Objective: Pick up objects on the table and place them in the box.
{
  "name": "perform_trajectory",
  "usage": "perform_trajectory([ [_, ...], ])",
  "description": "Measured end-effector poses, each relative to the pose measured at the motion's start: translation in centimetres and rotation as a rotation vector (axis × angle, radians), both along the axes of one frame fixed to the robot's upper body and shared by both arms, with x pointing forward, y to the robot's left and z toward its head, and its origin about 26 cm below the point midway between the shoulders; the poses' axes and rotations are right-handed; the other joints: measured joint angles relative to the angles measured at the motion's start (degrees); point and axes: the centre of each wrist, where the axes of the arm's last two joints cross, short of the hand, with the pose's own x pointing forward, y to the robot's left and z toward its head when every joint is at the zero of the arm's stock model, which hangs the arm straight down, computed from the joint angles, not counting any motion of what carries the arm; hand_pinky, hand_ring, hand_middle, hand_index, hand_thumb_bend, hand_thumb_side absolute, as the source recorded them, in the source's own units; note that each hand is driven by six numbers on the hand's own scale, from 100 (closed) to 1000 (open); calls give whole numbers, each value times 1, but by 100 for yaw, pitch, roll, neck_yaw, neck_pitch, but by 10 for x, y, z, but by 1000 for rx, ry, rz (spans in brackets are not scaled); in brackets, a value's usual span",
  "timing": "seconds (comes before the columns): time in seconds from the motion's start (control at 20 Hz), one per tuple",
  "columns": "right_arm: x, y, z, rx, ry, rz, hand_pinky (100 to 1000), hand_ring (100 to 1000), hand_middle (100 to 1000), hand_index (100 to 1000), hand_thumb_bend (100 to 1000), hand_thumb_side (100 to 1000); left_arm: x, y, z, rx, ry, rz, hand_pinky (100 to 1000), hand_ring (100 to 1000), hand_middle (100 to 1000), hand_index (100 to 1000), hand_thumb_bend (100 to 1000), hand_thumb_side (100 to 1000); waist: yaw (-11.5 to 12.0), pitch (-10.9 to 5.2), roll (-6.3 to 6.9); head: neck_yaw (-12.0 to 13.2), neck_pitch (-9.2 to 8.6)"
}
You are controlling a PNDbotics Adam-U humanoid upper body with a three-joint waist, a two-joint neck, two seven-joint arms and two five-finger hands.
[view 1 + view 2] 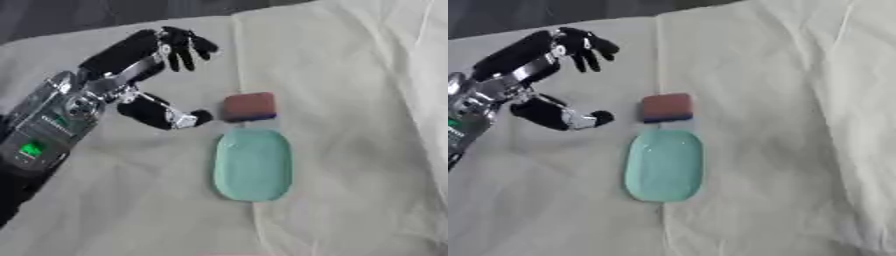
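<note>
A small reddish-brown block with a dark blue lower edge (249, 107) lies on the white cloth-covered table (367, 100). Just in front of it sits a pale green rounded square dish (253, 164), its far end almost touching the block. My left hand (153, 60) reaches in from the left, open, with its fingers (186, 46) spread above and to the left of the block and its thumb (179, 118) stretched out close beside the block's left side. Nothing is held. My right hand shows in neither view. No box is visible.
The white cloth has a long fold (238, 60) running from the far edge down past the dish. A dark strip lies beyond the table's far edge (87, 15). Wrinkled cloth spreads to the right (824, 125).
</note>
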Motion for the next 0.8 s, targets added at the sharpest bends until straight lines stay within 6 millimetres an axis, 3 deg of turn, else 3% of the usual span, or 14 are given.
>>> perform_trajectory([
  [0.55, -3, 1, -1, 11, 1, -3, 398, 608, 855, 860, 100, 475, 8, -23, 36, 124, -73, 38, 470, 592, 660, 853, 553, 232, 34, -36, 4, -42, 96],
  [0.8, -3, 2, 0, 12, -2, -1, 398, 608, 855, 860, 100, 475, 13, -33, 43, 115, -122, 40, 394, 562, 609, 790, 607, 181, 20, -44, 4, -42, 99],
])
